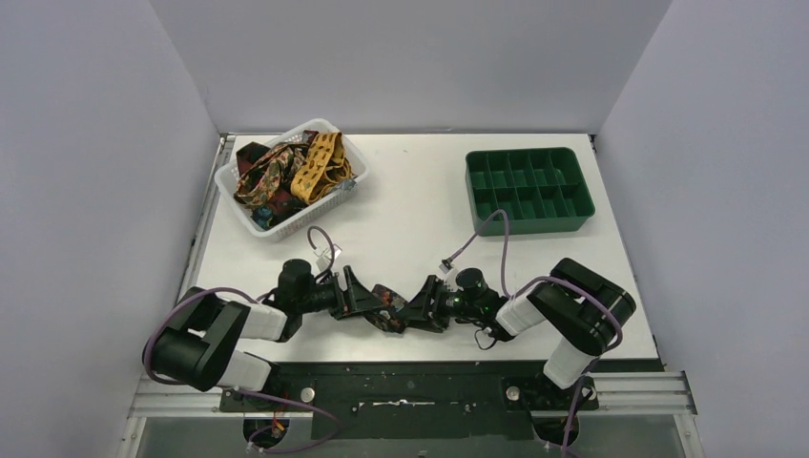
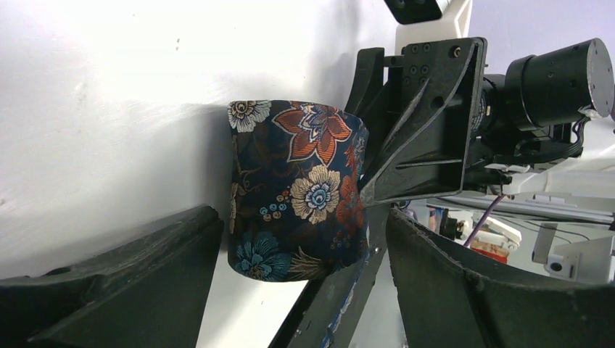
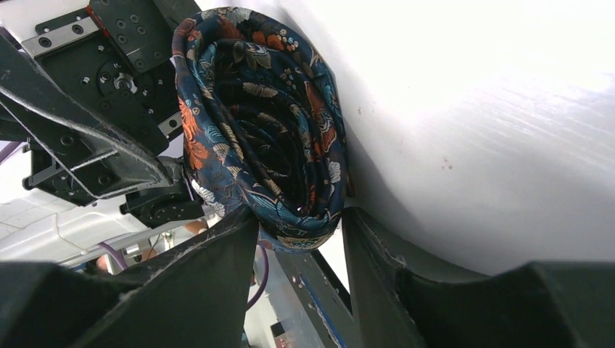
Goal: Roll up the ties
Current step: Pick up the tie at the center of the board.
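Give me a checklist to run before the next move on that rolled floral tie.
1. The floral tie is coiled into a roll: ok.
2. The roll sits between the fingers of the right gripper: ok.
3. That grip is firm: cannot tell.
4. The left gripper is open, with its fingers off the roll: ok.
5. The green tray has unfilled compartments: ok.
6. The other ties lie inside the white basket: ok.

The dark floral tie (image 1: 386,310) is wound into a compact roll, resting on the surface (image 1: 410,219) near its front edge. Mustard, red and brown ties (image 1: 286,176) lie tangled in the basket (image 1: 319,206), far left.
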